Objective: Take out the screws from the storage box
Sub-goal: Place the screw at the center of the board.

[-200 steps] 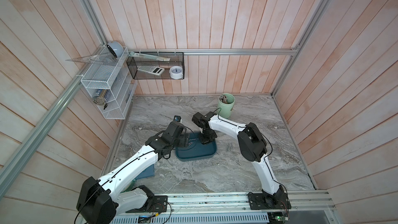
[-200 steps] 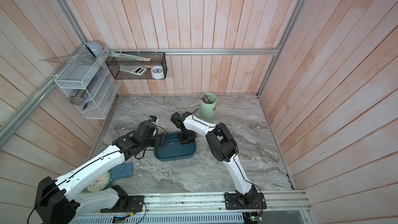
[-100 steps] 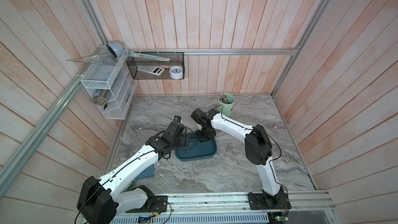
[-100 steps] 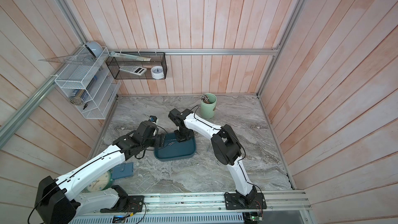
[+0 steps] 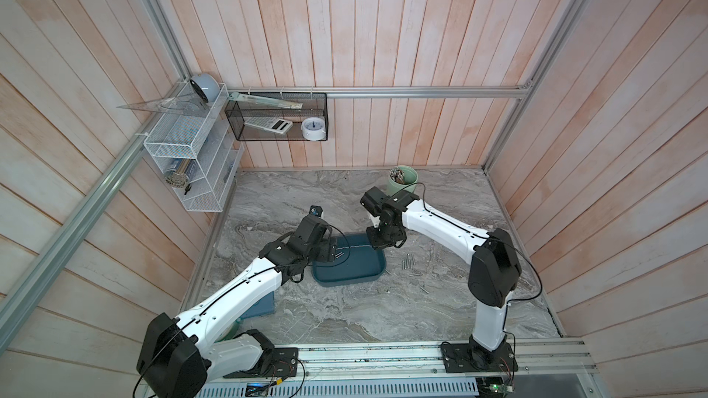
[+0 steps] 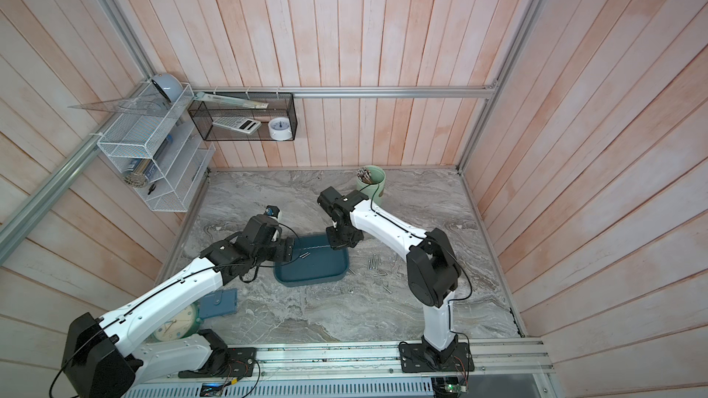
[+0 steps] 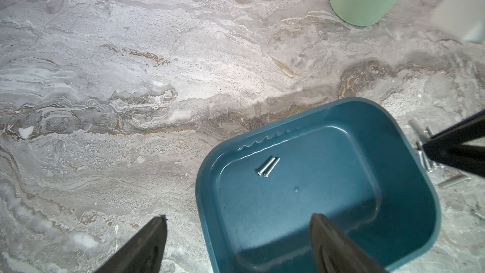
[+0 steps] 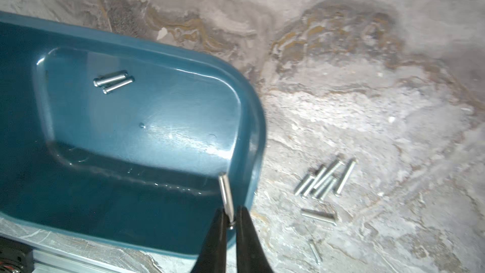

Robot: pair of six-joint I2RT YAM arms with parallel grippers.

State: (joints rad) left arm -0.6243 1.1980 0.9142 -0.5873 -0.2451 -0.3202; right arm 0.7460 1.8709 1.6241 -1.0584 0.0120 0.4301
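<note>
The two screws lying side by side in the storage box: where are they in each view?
Top view: two screws on the storage box floor, toward its far wall.
Top view: same spot.
Left wrist: on the floor, close to one wall.
Right wrist: near a floor corner.
Shared landmark: the storage box.

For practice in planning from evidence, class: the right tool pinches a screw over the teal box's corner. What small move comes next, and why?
Probably carry the held screw sideways past the storage box rim to the loose screws on the marble: the right tool is shut on it above the box wall.
</note>
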